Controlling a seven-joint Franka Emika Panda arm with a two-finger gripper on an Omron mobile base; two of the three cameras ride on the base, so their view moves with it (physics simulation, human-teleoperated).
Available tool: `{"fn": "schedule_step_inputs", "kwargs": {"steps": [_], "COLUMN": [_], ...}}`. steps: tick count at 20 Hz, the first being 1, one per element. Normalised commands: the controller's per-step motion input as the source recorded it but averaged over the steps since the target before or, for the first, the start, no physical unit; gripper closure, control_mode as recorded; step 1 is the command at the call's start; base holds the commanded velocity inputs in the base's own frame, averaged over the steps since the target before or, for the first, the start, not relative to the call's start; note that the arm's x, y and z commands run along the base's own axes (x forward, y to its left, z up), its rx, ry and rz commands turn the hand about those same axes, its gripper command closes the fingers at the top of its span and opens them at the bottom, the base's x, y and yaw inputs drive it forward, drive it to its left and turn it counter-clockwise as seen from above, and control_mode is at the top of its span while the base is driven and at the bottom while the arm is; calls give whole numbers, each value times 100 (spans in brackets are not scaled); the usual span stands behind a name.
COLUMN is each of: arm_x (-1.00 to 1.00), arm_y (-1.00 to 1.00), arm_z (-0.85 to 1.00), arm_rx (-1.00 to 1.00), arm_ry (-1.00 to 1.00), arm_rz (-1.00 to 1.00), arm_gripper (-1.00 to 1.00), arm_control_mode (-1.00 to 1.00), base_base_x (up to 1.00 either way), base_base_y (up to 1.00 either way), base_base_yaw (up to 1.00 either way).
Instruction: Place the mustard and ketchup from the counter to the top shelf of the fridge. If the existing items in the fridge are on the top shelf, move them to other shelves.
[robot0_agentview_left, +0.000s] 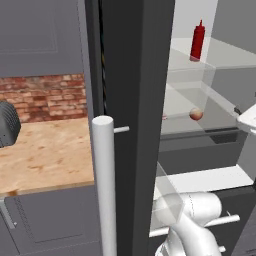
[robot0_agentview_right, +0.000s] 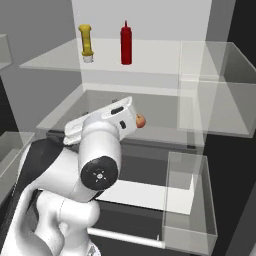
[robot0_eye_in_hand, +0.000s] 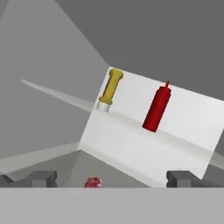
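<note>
Claw (robot0_eye_in_hand: 111, 178) wide open, empty; swinging arm out could clip mustard (robot0_agentview_right: 86, 44) or ketchup (robot0_agentview_right: 126, 44) off top shelf (robot0_agentview_right: 150, 62).

The light tan wood-grain bench (robot0_agentview_left: 45, 155) looks matt with darker mottling, and behind it the red brick wall (robot0_agentview_left: 47, 97) looks rough with pale mortar lines. The tall dark grey fridge (robot0_agentview_left: 135, 100) has a flat matt shell, a smooth satin silver cylindrical door handle (robot0_agentview_left: 104, 185) and clear glass shelves, the top shelf (robot0_agentview_right: 160, 57) faintly glossy at its edges. The slim red squeeze bottle of ketchup (robot0_agentview_right: 126, 44) and the yellow mustard bottle (robot0_agentview_right: 86, 42) look like smooth plastic, and the white robot arm (robot0_agentview_right: 97, 150) has a smooth, softly shiny casing.
</note>
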Motion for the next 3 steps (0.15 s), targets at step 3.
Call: {"fn": "schedule_step_inputs", "kwargs": {"steps": [3], "arm_x": [0], "arm_y": [0], "arm_z": [0], "arm_rx": [1], "arm_ry": [0], "arm_rz": [0], "arm_gripper": [-100], "arm_control_mode": [-100], "base_base_x": [0], "base_base_y": [0], "base_base_yaw": [0]}}
